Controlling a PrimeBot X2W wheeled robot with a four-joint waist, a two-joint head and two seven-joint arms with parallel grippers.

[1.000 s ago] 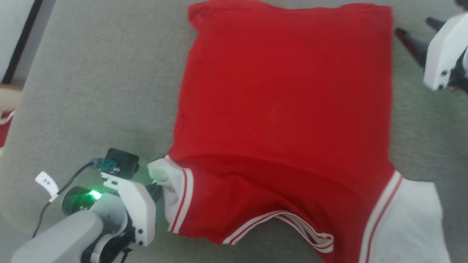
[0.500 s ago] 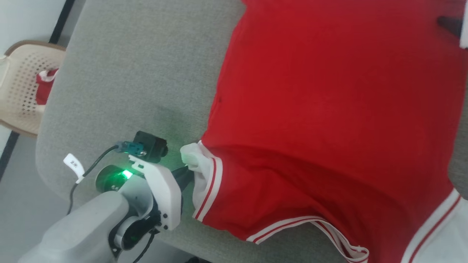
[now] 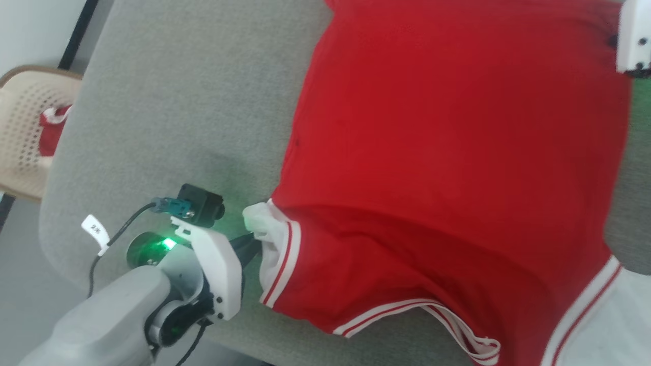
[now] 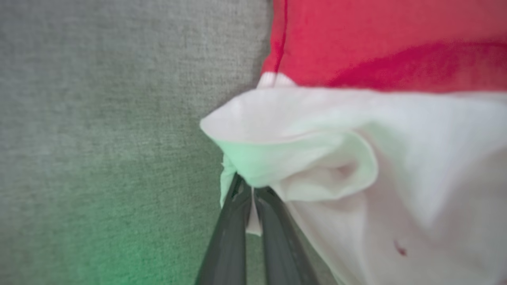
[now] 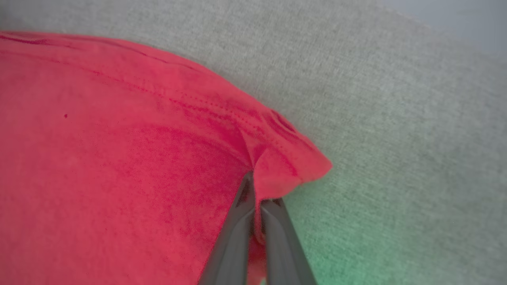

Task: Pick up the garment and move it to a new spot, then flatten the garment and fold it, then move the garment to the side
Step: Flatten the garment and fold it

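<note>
The garment (image 3: 447, 152) lies spread over the grey cloth-covered desk (image 3: 193, 101) and takes up the centre and right of the head view. Its red body reaches up to the top edge. Its white-striped trim runs along the lower edge, and a white sleeve lies at the lower right corner.

At the lower left of the head view, the left gripper (image 3: 252, 242) meets the garment's near-left corner. There a bunched white sleeve (image 3: 257, 221) sticks out beside the striped band. In the left wrist view, its dark fingers (image 4: 231, 233) stand pressed together at the bottom centre. They pinch a thin fold of the white sleeve (image 4: 317, 158), and the red cloth lies above it.

A green light (image 3: 165, 244) glows on that wrist, and a cable with a white tag (image 3: 95, 231) hangs beside it.

At the upper right corner of the head view, a white housing (image 3: 633, 38) of the right arm sits over the garment's far edge. In the right wrist view, the right gripper (image 5: 255, 190) is closed on a puckered red corner of the garment (image 5: 277, 166). The bare desk (image 5: 396, 99) lies to the right of that corner.

At the far left of the head view, beyond the desk's rounded edge, a beige perforated plastic seat or basket (image 3: 25, 132) holds a red and white cloth (image 3: 51, 132).
</note>
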